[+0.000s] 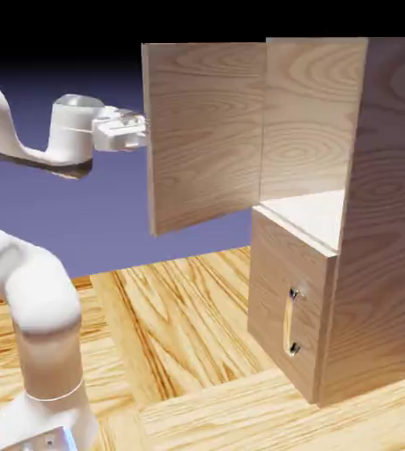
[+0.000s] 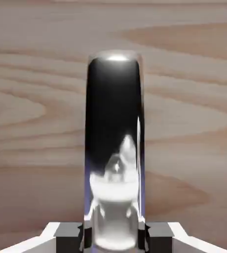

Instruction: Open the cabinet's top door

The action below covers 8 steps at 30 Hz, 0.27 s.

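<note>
The cabinet [image 1: 382,220] of light wood stands at the exterior view's right. Its top door [image 1: 202,132] is swung wide open, and its inner face shows toward the camera. My gripper [image 1: 143,130] is at the door's free left edge, on the far side, shut on the door's handle; the handle itself is hidden there. In the hand view the shiny metal handle [image 2: 115,138] runs up between my fingertips [image 2: 157,232], with the door's wood [image 2: 36,123] filling the background. Behind the open door, the top compartment's pale floor [image 1: 316,211] shows.
The shorter lower door [image 1: 281,308] is closed, with a small curved handle [image 1: 290,321]. The wooden table [image 1: 197,352] spreads in front of the cabinet. My arm's white links [image 1: 30,299] rise at the exterior view's left.
</note>
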Motion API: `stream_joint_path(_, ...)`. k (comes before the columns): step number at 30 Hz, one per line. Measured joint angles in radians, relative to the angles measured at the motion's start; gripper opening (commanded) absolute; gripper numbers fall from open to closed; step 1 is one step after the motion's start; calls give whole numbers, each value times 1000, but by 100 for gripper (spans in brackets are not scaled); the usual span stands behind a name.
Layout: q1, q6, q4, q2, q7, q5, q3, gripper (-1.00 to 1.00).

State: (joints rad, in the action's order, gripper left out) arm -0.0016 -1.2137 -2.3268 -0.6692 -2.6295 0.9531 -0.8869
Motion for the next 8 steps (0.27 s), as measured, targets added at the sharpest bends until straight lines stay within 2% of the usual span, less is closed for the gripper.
stream_joint_path(7, -244, 228, 216, 160, -63, -51, -254, -100)
stream_joint_path(8, -280, 253, 241, 176, -70, -56, -289, 100)
